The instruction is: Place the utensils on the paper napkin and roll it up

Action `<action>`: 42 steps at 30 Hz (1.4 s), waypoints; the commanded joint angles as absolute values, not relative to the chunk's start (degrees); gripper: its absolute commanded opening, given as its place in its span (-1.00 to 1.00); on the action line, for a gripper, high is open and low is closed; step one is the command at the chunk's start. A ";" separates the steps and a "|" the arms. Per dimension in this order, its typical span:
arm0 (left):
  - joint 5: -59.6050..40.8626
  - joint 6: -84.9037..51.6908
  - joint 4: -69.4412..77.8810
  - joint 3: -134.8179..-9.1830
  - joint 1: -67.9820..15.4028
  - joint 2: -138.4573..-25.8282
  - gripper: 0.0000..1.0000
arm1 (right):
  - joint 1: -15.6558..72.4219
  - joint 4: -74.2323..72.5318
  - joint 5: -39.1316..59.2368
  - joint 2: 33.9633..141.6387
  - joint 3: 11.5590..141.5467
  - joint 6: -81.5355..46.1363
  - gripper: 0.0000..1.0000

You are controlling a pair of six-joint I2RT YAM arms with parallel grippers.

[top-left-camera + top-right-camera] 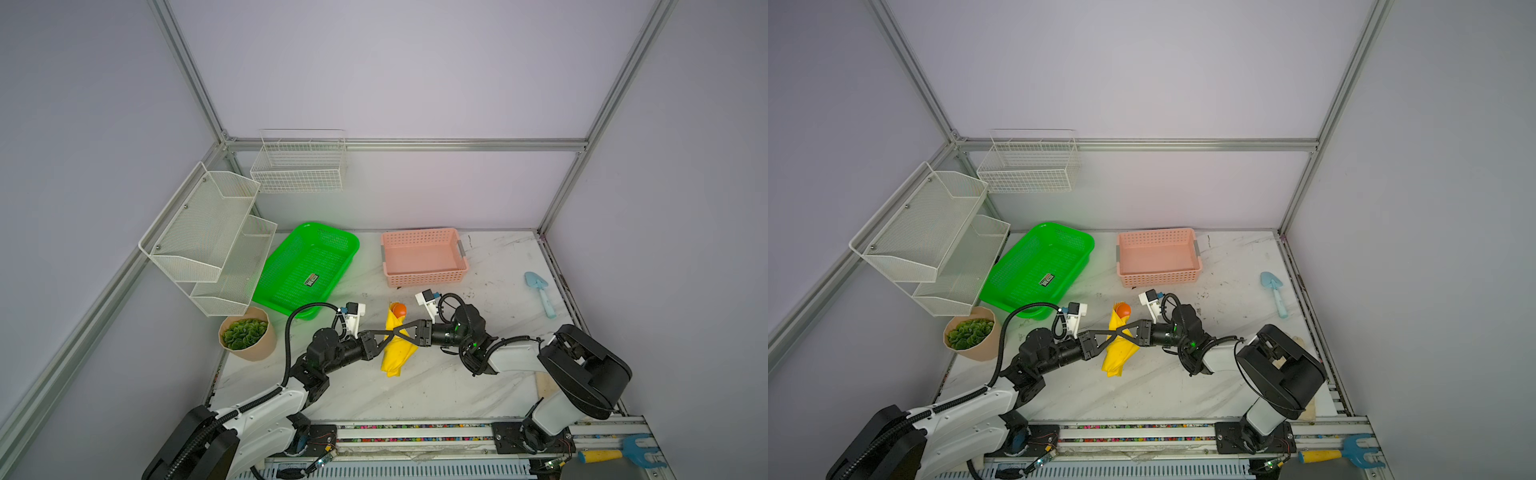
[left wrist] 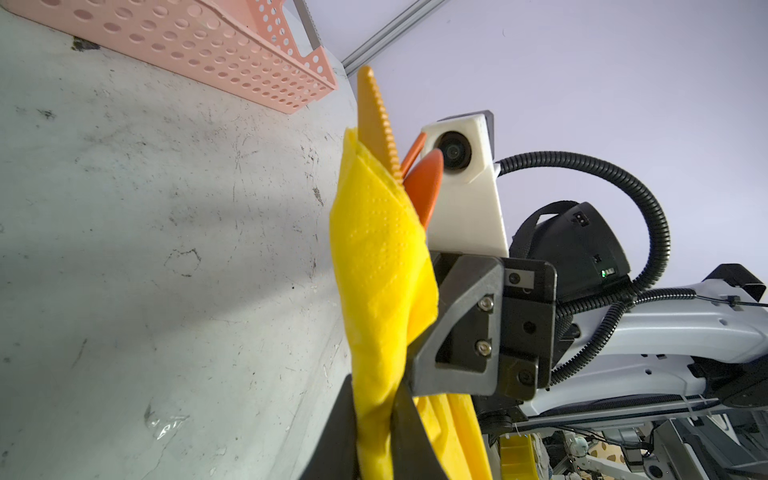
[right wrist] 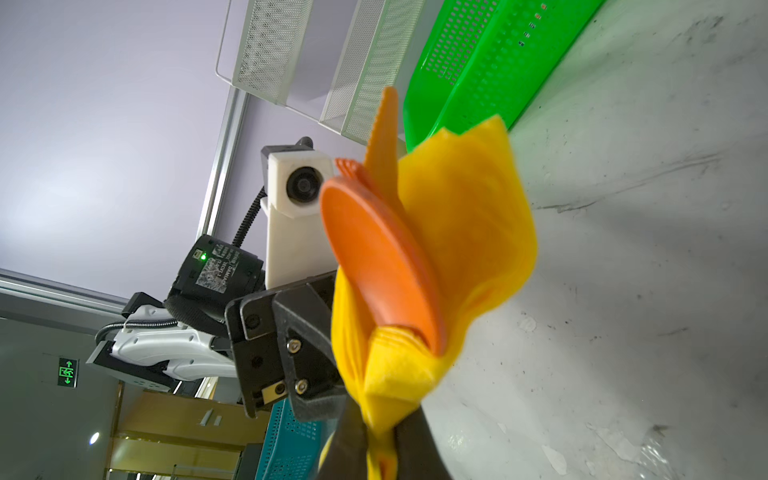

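Quick rundown of the table (image 1: 415, 395): the paper napkin (image 1: 397, 353) is held up above mid-table with the spoon (image 1: 399, 308) sticking out of its far end. The left gripper (image 2: 376, 399) reaches it from the left and the right gripper (image 3: 380, 419) from the right, and they cross over it. Just behind it, slightly right, sits the right basket (image 1: 428, 276); the left basket (image 1: 353, 245) is back-left. The potted plant (image 1: 245, 332) is at the left edge, in front of that basket and under the wall rack (image 1: 208, 237). The trowel (image 1: 540, 293) is far right, and the rake (image 1: 623, 453) is on the front rail.
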State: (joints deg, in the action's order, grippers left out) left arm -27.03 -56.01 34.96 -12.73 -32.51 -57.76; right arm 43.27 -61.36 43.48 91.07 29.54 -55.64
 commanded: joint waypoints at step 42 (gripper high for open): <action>-30.85 -62.42 41.73 -8.14 -36.38 -53.18 -0.44 | 42.28 -68.02 40.73 90.23 33.73 -58.97 -1.00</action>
State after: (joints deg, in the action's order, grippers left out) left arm -29.93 -62.59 39.35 -8.67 -35.92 -53.39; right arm 42.41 -64.84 41.25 90.32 31.83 -58.22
